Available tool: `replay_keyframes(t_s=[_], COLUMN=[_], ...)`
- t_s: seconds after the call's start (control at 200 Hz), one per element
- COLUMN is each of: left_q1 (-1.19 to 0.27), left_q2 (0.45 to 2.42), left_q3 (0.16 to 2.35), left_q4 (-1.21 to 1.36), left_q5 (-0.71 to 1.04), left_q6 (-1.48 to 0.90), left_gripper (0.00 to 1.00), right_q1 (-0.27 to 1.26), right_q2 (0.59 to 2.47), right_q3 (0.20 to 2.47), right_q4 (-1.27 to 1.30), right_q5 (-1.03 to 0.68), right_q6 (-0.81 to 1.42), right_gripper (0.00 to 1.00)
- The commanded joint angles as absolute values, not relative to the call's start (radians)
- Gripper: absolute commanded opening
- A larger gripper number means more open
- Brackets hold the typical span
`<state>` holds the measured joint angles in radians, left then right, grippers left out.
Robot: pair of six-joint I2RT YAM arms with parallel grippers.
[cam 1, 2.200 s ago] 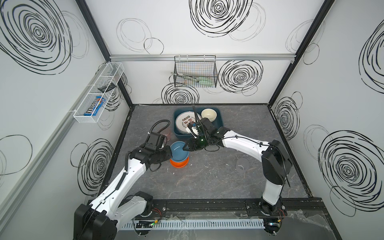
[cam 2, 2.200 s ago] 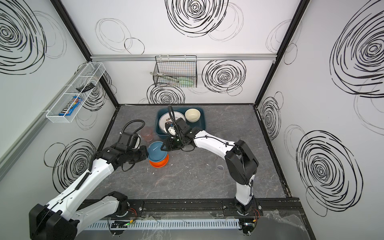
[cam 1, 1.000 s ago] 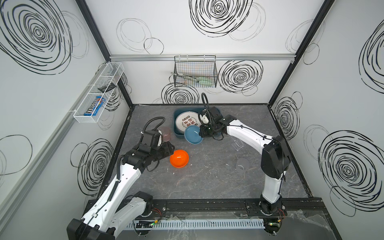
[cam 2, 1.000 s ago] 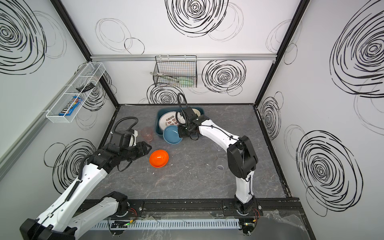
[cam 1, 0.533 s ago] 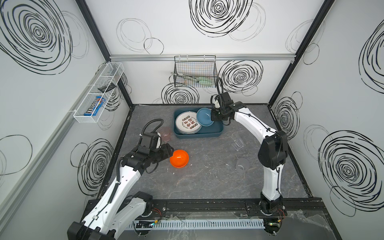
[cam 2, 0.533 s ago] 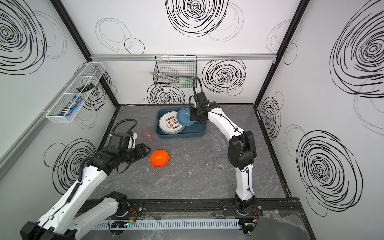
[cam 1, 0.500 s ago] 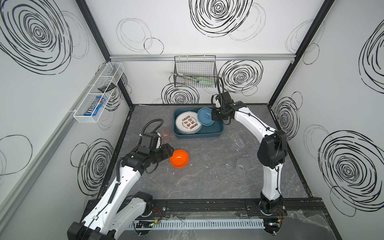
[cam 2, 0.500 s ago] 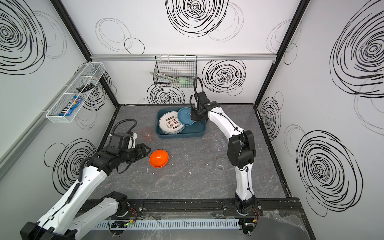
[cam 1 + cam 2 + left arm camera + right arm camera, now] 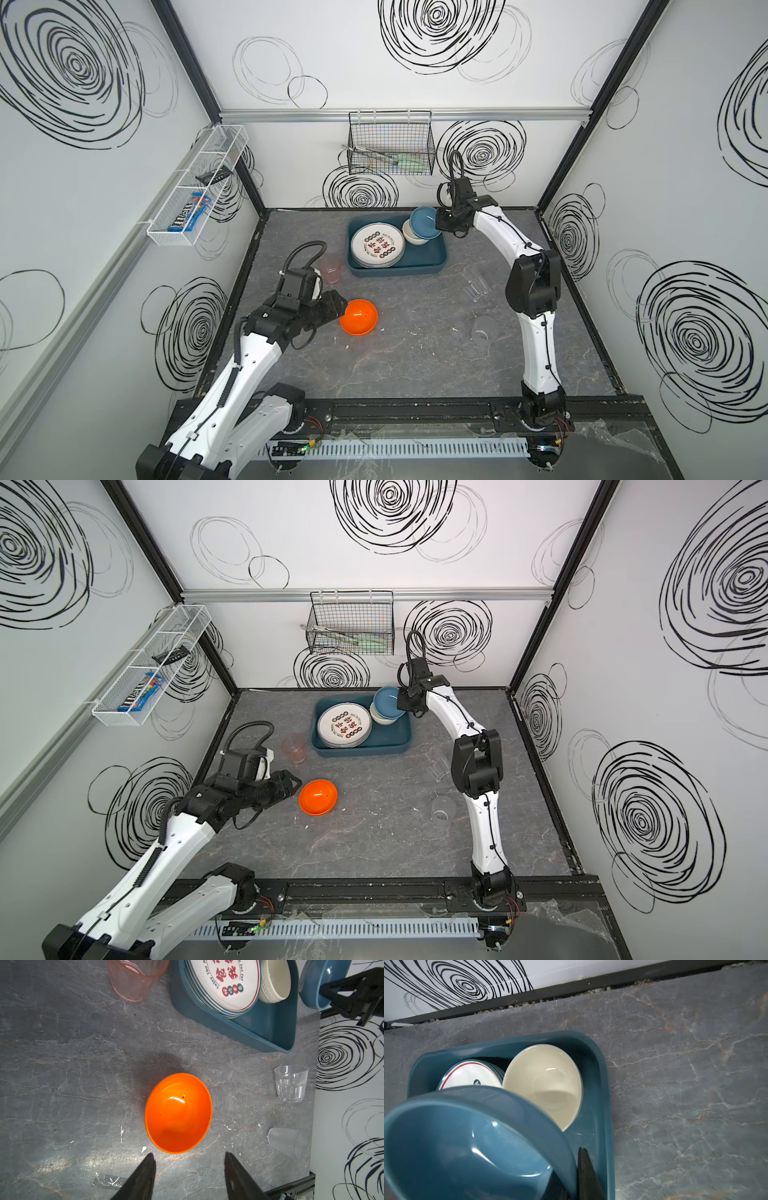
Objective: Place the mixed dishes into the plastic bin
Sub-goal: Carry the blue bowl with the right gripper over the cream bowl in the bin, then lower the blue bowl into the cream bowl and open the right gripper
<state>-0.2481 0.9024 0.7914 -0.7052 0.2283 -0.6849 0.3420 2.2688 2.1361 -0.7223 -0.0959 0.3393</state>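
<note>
Blue bowl [image 9: 467,1142] is being clamped at the rim by right gripper [image 9: 439,221], partly hidden behind it.
Left gripper [image 9: 189,1157] is being shown parted in its wrist view.

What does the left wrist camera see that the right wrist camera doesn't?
Only the left wrist camera sees the orange bowl, the pink tumbler, the clear tumbler, a frosted cup and the open left gripper. Only the right wrist camera looks right down inside the blue bowl, whose rim the right gripper pinches. Both see the teal bin with the stack of plates and the cream bowl in it, plus the blue bowl.
</note>
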Motion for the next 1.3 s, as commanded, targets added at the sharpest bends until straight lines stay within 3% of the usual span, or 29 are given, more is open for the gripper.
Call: replay_keyframes(t_s=[0.0, 0.685, 1.296], left_q1=[-0.238, -0.232, -0.23], left_q2=[0.895, 0.898, 0.903], left_q3=[0.779, 0.746, 0.735], left_q4=[-0.693, -0.682, -0.676], left_q5=[0.235, 0.237, 0.238], left_q6=[-0.69, -0.706, -0.706], left_gripper=[0.57, 0.57, 0.57], right_q1=[0.335, 0.318, 0.318], right_q2=[2.298, 2.449, 2.491], right_q3=[2.194, 2.365, 2.373], right_q4=[-0.704, -0.672, -0.659], right_q5=[-0.116, -0.119, -0.126], right_q6=[0.354, 0.367, 0.367], right_gripper=[0.05, 0.07, 0.09])
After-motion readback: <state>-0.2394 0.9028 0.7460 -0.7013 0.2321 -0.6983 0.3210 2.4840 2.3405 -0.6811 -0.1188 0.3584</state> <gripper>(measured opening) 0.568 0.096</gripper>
